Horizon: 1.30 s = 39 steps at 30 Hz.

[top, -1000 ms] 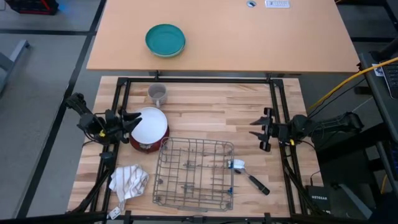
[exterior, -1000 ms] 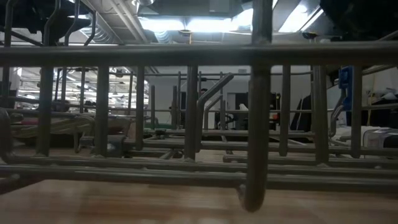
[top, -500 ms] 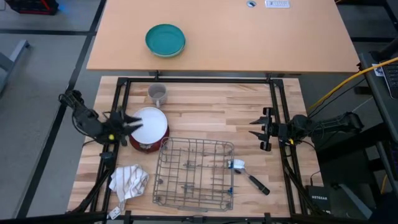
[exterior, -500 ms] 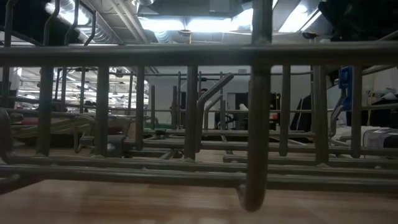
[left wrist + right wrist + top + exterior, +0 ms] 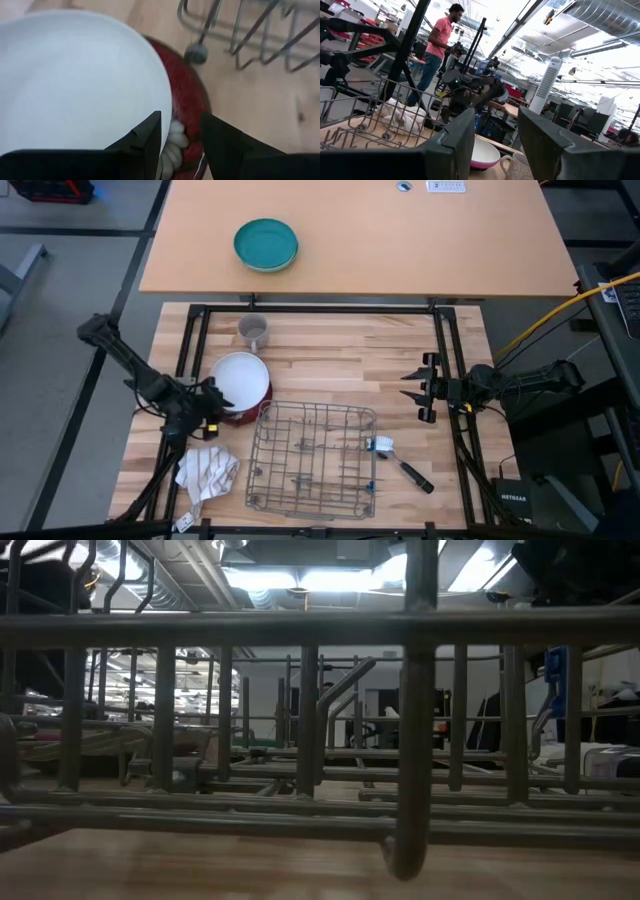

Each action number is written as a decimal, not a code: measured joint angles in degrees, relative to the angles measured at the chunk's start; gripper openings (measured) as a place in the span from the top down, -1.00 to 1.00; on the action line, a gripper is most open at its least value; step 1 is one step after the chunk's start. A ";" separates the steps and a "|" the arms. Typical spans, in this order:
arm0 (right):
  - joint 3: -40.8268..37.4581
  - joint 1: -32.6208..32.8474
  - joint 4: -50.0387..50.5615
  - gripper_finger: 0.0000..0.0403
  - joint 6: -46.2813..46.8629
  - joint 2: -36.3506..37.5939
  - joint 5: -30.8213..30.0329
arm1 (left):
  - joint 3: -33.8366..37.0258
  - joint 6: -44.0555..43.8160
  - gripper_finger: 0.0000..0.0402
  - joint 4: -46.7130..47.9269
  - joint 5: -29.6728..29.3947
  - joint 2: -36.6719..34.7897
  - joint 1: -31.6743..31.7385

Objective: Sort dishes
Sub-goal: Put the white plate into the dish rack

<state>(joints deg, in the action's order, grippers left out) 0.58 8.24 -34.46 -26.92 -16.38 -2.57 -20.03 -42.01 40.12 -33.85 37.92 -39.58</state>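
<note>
Left arm: stretched in low from the table's left edge.
Left gripper [image 5: 207, 402]: fingers apart.
Right arm: waiting at the right edge.
Right gripper [image 5: 412, 387]: fingers spread.

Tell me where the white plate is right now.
In the high view, the white plate tops a stack on the dark red plate at the table's left, between the grey mug and the wire rack, beside the left gripper.

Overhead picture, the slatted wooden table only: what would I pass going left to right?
Left hand at the white plate → wire rack → dish brush → right hand, waiting at the right edge.
</note>
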 joint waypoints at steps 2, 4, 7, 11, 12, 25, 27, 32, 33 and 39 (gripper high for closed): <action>0.00 -0.01 0.03 0.23 -0.10 0.00 -0.01 | 0.00 0.76 0.38 0.02 1.47 1.62 1.17; 0.00 -0.01 0.04 0.23 -0.39 0.00 -0.02 | 0.00 2.03 0.38 -0.03 2.32 2.80 2.38; 0.02 -0.01 0.04 0.23 -0.44 0.00 -0.02 | 0.00 4.05 0.38 -0.04 3.90 3.98 4.27; 0.00 -0.01 0.14 0.23 -0.46 0.00 -0.02 | 0.00 6.74 0.38 -0.06 6.81 5.15 6.75; 0.00 -0.01 0.21 0.23 -0.46 0.00 -0.02 | 0.00 7.29 0.38 -0.04 7.34 5.50 7.31; 0.00 -0.01 0.57 0.23 -0.46 0.00 -0.02 | 0.00 7.53 0.38 -0.30 8.42 9.10 12.23; 0.00 -0.01 1.05 0.23 -0.47 0.00 -0.02 | 0.00 7.53 0.40 -0.43 8.46 9.49 12.45; 0.00 -0.01 1.79 0.23 -0.46 -0.02 -0.02 | 0.00 7.51 0.61 -0.57 8.74 9.95 12.58; 0.00 -0.01 1.77 0.23 -0.46 0.00 -0.02 | 0.00 7.51 0.67 -0.60 9.00 9.93 12.58; 0.00 -0.01 1.77 0.23 -0.46 -0.02 -0.02 | -0.02 7.42 0.96 -0.70 8.80 9.91 12.58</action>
<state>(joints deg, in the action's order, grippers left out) 0.58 8.23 -32.69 -27.38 -16.40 -2.59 -20.05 -34.59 39.42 -25.05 47.84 -27.00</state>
